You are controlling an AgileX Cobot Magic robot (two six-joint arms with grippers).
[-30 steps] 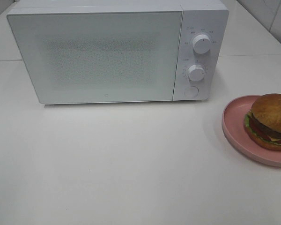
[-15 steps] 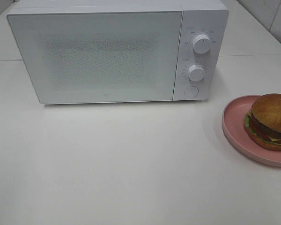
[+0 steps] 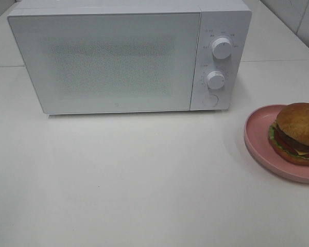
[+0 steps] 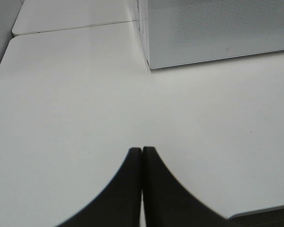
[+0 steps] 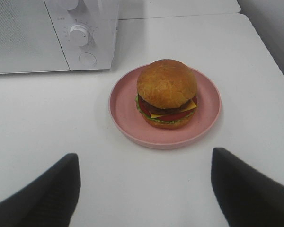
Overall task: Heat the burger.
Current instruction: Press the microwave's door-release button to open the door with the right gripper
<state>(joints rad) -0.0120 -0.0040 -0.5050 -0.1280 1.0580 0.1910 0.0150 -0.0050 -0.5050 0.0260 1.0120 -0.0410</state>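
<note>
Right gripper (image 5: 145, 155) spread above white table (image 3: 144, 180)

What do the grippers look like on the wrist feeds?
The left gripper has two matte black fingers, broad at the base, curving to narrow tips. The right gripper is black too, with rounded tips. No cables or markings show.

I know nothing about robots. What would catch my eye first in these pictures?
A large white microwave, door shut, stands at the back of the white table. To its right and nearer the camera, a burger sits on a pink plate. In the right wrist view, the right gripper faces it with jaws wide open.
</note>
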